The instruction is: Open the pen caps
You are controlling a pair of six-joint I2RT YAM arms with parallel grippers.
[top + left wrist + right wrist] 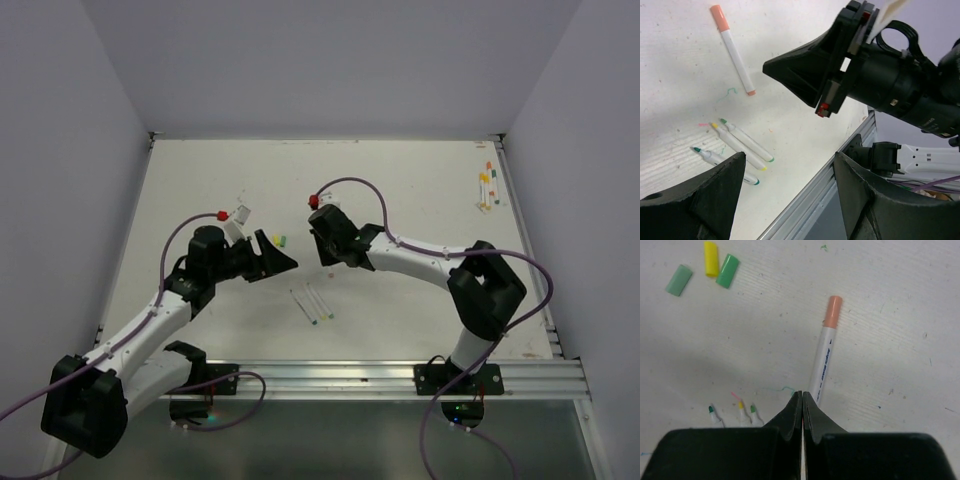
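My right gripper (802, 402): black wedge-shaped jaws pressed flat together, nothing between them, tips just beside the near end of the white pen (823, 357). A smooth, rounded orange cap (834, 310) sits on its far end. Three stubby plastic loose caps (711, 258) lie well apart from that pen. Three uncapped pens (741, 410) lie side by side near it. My left gripper (790, 195) gapes wide, empty.

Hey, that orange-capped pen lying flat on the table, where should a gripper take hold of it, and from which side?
Take the white barrel mid-length, from straight above, jaws straddling its width. It lies flat, so only its long sides are free, and that grip probably leaves the orange cap clear to be pulled off.
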